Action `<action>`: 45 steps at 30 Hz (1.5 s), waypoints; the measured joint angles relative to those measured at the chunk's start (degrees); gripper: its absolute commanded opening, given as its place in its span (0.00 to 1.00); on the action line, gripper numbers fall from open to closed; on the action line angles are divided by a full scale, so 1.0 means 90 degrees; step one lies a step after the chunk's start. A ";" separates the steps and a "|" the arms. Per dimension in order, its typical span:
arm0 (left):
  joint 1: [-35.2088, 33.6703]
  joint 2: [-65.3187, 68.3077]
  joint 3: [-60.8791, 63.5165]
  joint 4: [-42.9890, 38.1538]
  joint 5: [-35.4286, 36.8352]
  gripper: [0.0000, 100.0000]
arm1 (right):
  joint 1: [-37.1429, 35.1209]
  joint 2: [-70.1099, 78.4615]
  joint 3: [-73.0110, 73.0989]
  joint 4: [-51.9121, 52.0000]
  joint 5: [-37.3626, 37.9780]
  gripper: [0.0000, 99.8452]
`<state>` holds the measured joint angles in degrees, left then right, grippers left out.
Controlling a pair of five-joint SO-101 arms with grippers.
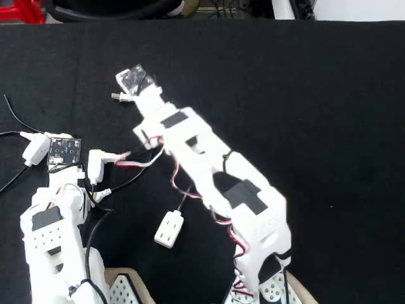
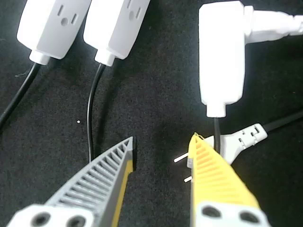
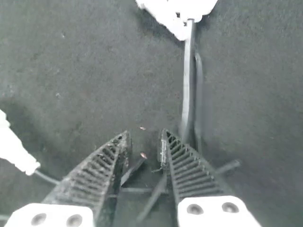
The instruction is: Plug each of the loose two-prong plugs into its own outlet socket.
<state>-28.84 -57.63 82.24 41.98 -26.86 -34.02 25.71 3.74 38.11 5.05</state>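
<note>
Black cloth tabletop [image 1: 329, 95] under 2 white arms.

Left hand [image 2: 162, 142]: released, with grey ribbed finger [image 2: 106, 177] and yellow ribbed finger [image 2: 213, 179] about half open over the cloth. Just beside the yellow finger and partly hidden behind it, a loose white two-prong plug [image 2: 239, 141] lying flat, its 2 metal prongs [image 2: 180, 159] poking into the gap between the fingers. Cannot tell whether plug and finger touch. Beyond it, a white oblong outlet socket [image 2: 220, 61] on a black cord, with a second white plug [image 2: 270, 23] set into it near its far end. Off to one side, an outer white socket [image 2: 47, 23] and an inner white socket [image 2: 118, 21] side by side, slots showing, each on its own black cord.

Right hand [image 3: 143, 137]: 2 black ribbed fingers [image 3: 102, 165] parted by a narrow gap, grasping nothing, low over the cloth. Ahead of it, a thin black cable [image 3: 188, 85] running to a white piece [image 3: 177, 9] too cropped to identify.

In the high view, right arm [image 1: 209, 171] stretched diagonally across the middle of the tabletop, with a small white pronged plug [image 1: 119, 96] just beside its far end. Near that arm's middle, a lone white outlet block [image 1: 169, 229] lying apart from the other sockets.
</note>
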 measured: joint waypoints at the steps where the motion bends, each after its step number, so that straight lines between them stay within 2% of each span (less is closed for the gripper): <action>1: 0.0000 0.0000 0.0000 0.0000 0.0000 0.19 | 0.0078 -0.0010 -0.0234 0.0391 -0.0010 0.11; 4: 0.0000 0.0000 0.0000 0.0000 -0.0010 0.19 | 0.0293 -0.0059 -0.0596 0.1338 0.0059 0.10; 6: 0.0000 0.0000 0.0000 -0.0010 -0.0107 0.19 | 0.0459 -0.0186 -0.0606 0.1514 0.0352 0.06; 10: 0.0000 -0.0049 0.0078 -0.0049 -0.0361 0.19 | 0.0791 -0.0313 -0.0303 0.1084 0.0908 0.05; 14: 0.0020 -0.0049 0.0078 -0.0049 -0.0410 0.19 | 0.0801 -0.0313 0.0068 0.0518 0.1280 0.05; 22: 0.0020 -0.0049 0.0098 -0.0049 -0.0420 0.19 | 0.0801 0.0303 -0.0293 0.0303 0.1358 0.05; 29: 0.0020 -0.0049 0.0098 -0.0049 -0.0420 0.19 | 0.0821 0.1055 -0.1485 0.1348 0.1358 0.09; 41: 0.0020 -0.0049 0.0098 -0.0049 -0.0420 0.19 | 0.0791 0.1778 -0.2237 0.1680 0.1563 0.09; 45: 0.0020 -0.0049 0.0098 -0.0049 -0.0420 0.19 | 0.0752 0.2188 -0.3018 0.2344 0.1827 0.01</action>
<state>-28.66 -58.07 83.12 41.54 -30.64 -27.25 45.41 -23.43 59.21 21.49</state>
